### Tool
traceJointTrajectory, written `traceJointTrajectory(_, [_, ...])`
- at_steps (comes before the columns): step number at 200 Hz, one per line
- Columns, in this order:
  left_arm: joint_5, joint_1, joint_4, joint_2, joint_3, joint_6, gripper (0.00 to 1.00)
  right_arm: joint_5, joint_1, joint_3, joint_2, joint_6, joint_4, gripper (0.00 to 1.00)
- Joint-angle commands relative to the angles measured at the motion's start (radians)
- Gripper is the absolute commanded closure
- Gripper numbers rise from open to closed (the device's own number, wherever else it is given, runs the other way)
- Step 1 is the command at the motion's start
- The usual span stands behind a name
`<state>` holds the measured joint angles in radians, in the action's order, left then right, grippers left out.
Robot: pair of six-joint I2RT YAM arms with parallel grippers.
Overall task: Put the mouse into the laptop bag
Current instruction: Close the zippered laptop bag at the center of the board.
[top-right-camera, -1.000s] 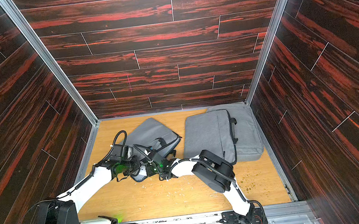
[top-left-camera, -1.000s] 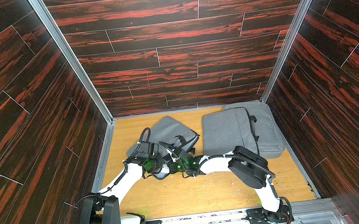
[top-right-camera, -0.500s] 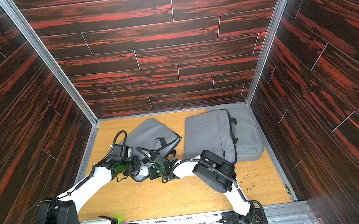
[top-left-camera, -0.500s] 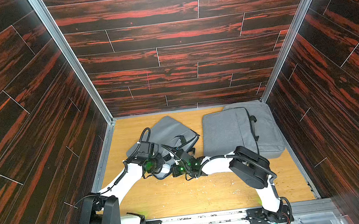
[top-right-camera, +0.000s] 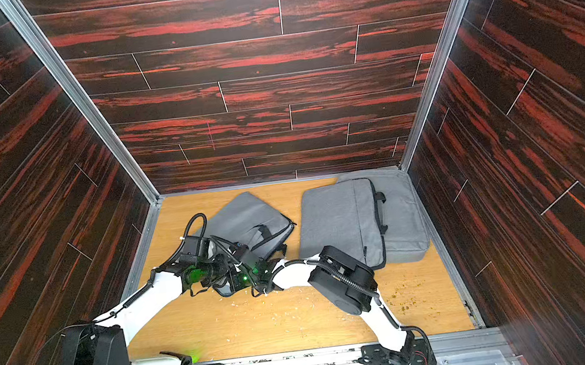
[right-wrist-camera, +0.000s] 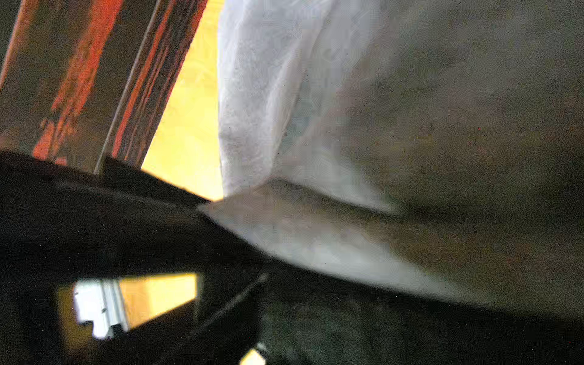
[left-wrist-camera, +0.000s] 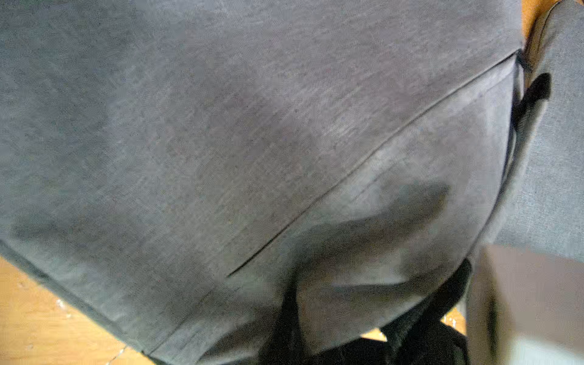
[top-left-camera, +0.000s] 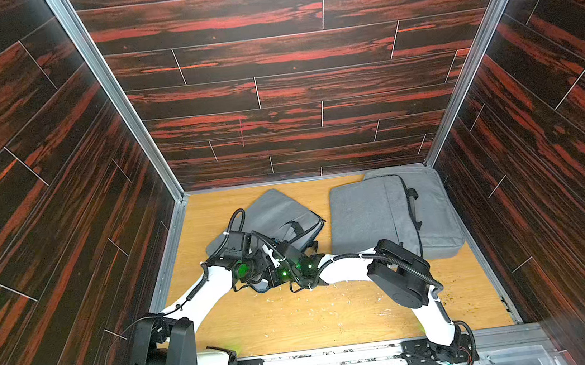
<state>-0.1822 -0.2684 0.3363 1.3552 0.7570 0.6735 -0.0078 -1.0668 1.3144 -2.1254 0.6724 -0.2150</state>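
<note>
Mouse: not found in any view, so you cannot place it; expect a light, hard, slick shell, best taken by its flanks. Laptop bag (top-left-camera: 279, 211): soft, dark grey, on the desk (top-left-camera: 299, 321). Left gripper (top-left-camera: 260, 271) and right gripper (top-left-camera: 274, 276): both closed at its near edge, hold unclear.

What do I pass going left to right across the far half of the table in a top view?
Dark grey laptop bag → light grey laptop bag → second grey bag, partly under the light grey one and against the side wall.
</note>
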Motion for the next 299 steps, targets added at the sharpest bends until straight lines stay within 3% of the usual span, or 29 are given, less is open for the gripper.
traceJointTrajectory(1, [-0.016,-0.005,0.016,-0.012,-0.022,0.009,1.0,0.086,-0.002,-0.096,0.082,-0.028,0.04,1.0])
traceJointTrajectory(39, [-0.012,-0.005,0.013,-0.017,-0.026,0.009,1.0,0.123,0.0,-0.156,0.113,-0.033,0.076,0.99])
traceJointTrajectory(173, [-0.029,-0.005,0.003,-0.001,-0.028,0.008,1.0,0.078,0.001,-0.005,0.006,-0.005,0.095,1.0])
traceJointTrajectory(241, [-0.03,-0.005,0.003,-0.005,-0.03,0.005,1.0,0.17,0.008,0.01,0.007,0.008,0.205,1.0])
traceJointTrajectory(299, [-0.029,-0.006,0.0,-0.002,-0.031,0.005,1.0,0.052,0.014,0.103,-0.094,0.028,0.153,1.0])
